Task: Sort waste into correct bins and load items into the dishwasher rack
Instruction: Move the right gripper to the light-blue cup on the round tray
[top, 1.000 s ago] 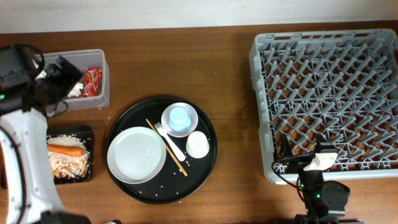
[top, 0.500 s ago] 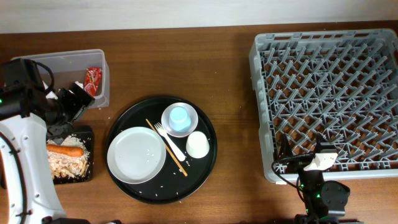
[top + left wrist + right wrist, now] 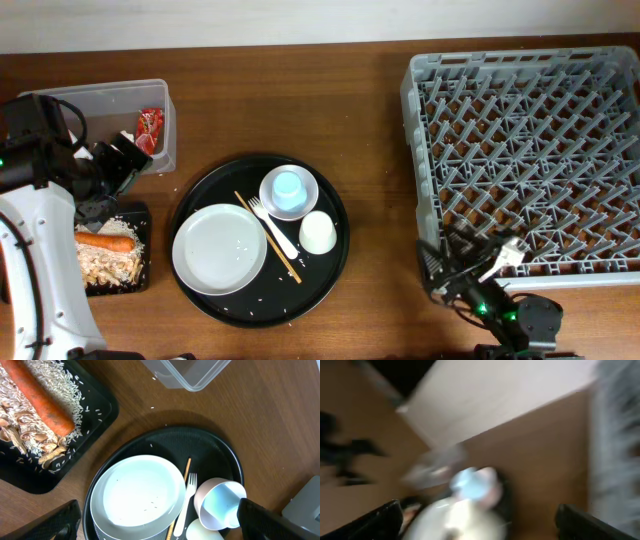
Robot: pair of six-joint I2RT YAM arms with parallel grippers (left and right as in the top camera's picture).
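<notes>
Carrot (image 3: pixel 105 241): orange, smooth, lying on pale rice (image 3: pixel 139 236) and brown bits (image 3: pixel 100 268) in the flat black tray (image 3: pixel 146 288). Location: the table's left edge, toward the front-left corner. Long axis parallel to the front edge. Red wrapper (image 3: pixel 150 124) sits in the clear tub (image 3: pixel 100 95) behind it. Rack (image 3: pixel 530 150) is at the right edge.

Left wrist view: carrot runs diagonally, rounded end toward the round tray (image 3: pixel 220 455), which holds the plate (image 3: pixel 140 495), fork (image 3: pixel 189 495) and blue cup (image 3: pixel 222 505). Left fingers (image 3: pixel 60 522) are spread wide, gripping nothing.

Right wrist view: heavily blurred. Right fingers (image 3: pixel 375 520) are apart.
</notes>
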